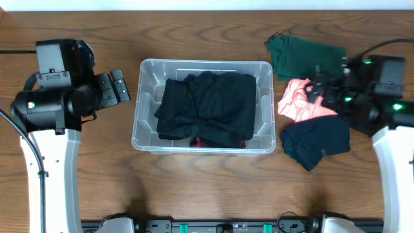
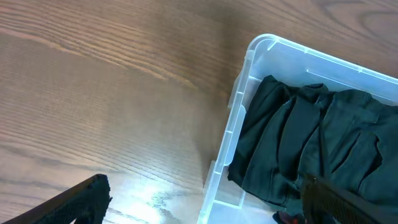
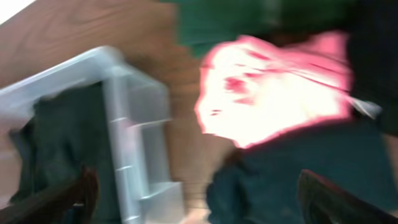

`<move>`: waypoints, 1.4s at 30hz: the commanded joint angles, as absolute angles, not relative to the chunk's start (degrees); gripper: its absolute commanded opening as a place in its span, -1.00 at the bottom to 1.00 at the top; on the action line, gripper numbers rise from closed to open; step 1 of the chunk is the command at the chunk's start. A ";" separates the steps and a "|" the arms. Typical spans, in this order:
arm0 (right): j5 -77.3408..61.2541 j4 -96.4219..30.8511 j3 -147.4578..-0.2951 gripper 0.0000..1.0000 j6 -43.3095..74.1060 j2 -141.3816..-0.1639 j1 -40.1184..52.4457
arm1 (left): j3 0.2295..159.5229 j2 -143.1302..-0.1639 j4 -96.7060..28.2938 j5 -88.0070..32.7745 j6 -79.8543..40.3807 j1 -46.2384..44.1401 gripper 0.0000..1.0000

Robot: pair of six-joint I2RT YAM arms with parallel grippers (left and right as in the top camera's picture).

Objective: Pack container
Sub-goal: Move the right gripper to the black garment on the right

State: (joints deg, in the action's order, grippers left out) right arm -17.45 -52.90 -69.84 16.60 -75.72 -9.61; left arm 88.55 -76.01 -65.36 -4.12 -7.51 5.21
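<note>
**Container at table centre, partly filled; both grippers spread and holding nothing**

**Overhead view.** Locate the container (image 1: pixel 145 107) at the centre of the wooden table (image 1: pixel 194 188). It holds a pile of black garments (image 1: pixel 207 107), with a strip of red fabric (image 1: pixel 197 143) showing at the near edge of the pile. The left gripper (image 1: pixel 123 87) hangs over bare table just left of the container, apart from it. The right gripper (image 1: pixel 318 94) sits over a pink garment (image 1: pixel 294 107) to the right of the container. A green garment (image 1: pixel 307 57) lies beyond the pink one. A dark garment (image 1: pixel 315 142) lies nearer to you, overlapping the pink one's edge.

**Left wrist view.** Confirm that the two fingers (image 2: pixel 71 202) stand far apart at the lower corners of the frame. Nothing is between them. One corner of the container and the black pile fill the right half.

**Right wrist view.** This view is blurred. The fingers (image 3: pixel 339 202) again stand wide apart, gripping nothing. The pink garment lies ahead of them, the dark garment is under them, and the container wall is at the left.
</note>
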 commanded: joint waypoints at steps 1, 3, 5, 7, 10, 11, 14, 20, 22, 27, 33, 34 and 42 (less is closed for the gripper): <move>-23.77 -55.35 -70.83 0.98 14.33 -78.11 -19.18 | 89.27 -76.03 -65.32 -3.81 -7.77 5.45 0.96; -26.79 -56.84 -70.83 0.98 11.64 -79.66 -25.34 | 89.25 -76.03 -65.32 -3.81 -7.77 5.45 0.96; -27.27 -57.52 -70.81 0.98 10.96 -81.19 -31.51 | 89.25 -76.03 -65.32 -3.81 -7.77 5.45 0.96; -27.92 -57.04 -70.81 0.98 10.55 -82.39 -36.12 | 89.25 -76.03 -65.32 -3.81 -7.77 5.45 0.96; -28.12 -52.66 -70.81 0.98 10.09 -85.01 -42.68 | 89.25 -76.03 -65.32 -3.81 -7.77 5.45 0.96; -28.12 -51.18 -70.81 0.98 9.96 -85.86 -43.86 | 89.25 -76.03 -65.32 -3.81 -7.77 5.45 0.96; -30.46 -46.81 -70.81 0.99 9.04 -89.41 -46.96 | 89.27 -76.03 -65.32 -3.81 -7.77 5.45 0.96; -34.09 -36.56 -70.85 0.99 8.82 -99.15 -50.39 | 89.25 -76.03 -65.32 -3.81 -7.77 5.45 0.96; -37.71 -34.15 -71.00 0.97 6.66 -102.17 -51.35 | 89.25 -76.03 -65.32 -3.81 -7.77 5.45 0.96; -44.38 -31.24 -71.37 0.96 2.02 -108.55 -52.97 | 89.25 -76.03 -65.32 -3.81 -7.77 5.45 0.96; -43.59 -29.30 -71.37 0.93 1.17 -113.16 -54.57 | 89.27 -76.03 -65.32 -3.81 -7.77 5.45 0.96; -43.48 -29.04 -71.37 0.93 1.17 -113.69 -54.78 | 89.25 -76.03 -65.32 -3.81 -7.77 5.45 0.96; -40.34 -29.36 -71.35 0.79 0.32 -117.03 -53.67 | 89.25 -76.03 -65.32 -3.81 -7.77 5.45 0.96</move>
